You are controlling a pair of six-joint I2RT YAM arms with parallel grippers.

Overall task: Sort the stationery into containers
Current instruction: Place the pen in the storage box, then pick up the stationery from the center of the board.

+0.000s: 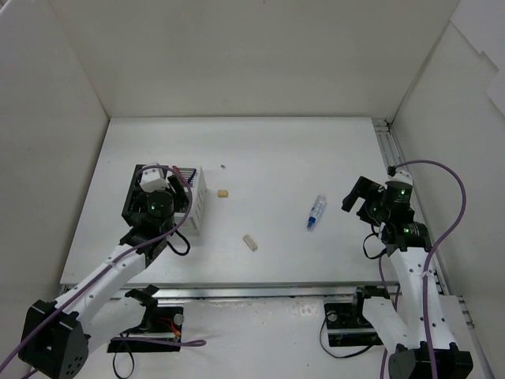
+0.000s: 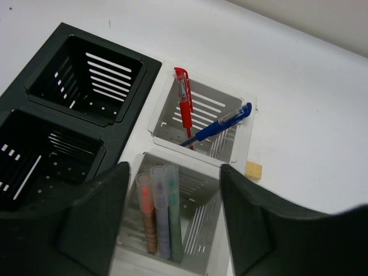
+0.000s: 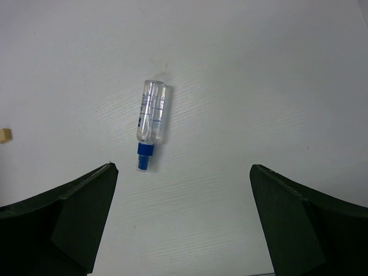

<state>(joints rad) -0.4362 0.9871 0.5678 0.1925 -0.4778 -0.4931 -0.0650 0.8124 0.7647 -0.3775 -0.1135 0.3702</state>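
Note:
My left gripper hangs open over the near compartment of the white container. Three markers, orange, grey-purple and green, stand in that compartment, free of the fingers. A red pen and a blue pen lean in the far compartment. The black container beside it holds nothing that I can see. Two beige erasers lie on the table. My right gripper is wide open above bare table, short of the clear tube with a blue cap.
White walls enclose the table on three sides. A metal rail runs along the table's right edge, close to the right arm. A tiny dark speck lies to the right of the white container.

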